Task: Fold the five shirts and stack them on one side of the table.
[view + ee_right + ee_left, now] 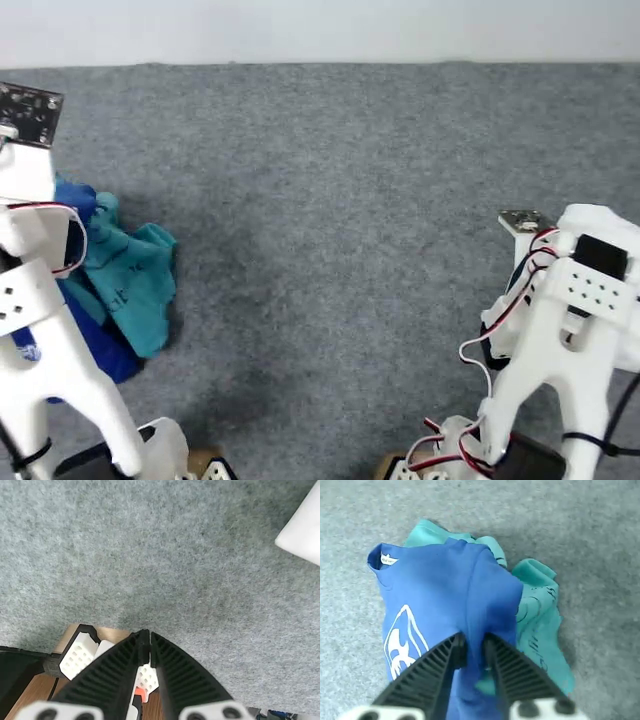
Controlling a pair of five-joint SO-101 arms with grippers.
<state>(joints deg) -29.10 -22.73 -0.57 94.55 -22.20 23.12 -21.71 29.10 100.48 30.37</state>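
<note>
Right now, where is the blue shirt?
In the high view the blue shirt is at the left side of the table, overlapping the teal shirt; the left tool is shut on a fold of it.

- The high view is fixed above the worktop (pixel 340 200) and faces steeply down from the arms' side. It stands far enough off to take in the far edge, the left arm (pixel 40 330) and the right arm (pixel 560 340).
- The left wrist view looks down along the left tool (pixel 474 650), close over the blue shirt (pixel 440 590) and the teal shirt (pixel 540 615). The high view shares this heap, at its left edge.
- The right wrist view looks down past the right tool (pixel 146 645), close to the grey surface, toward the worktop's near edge and a wooden strip (pixel 37 700). The high view shares that edge, at its bottom.
</note>
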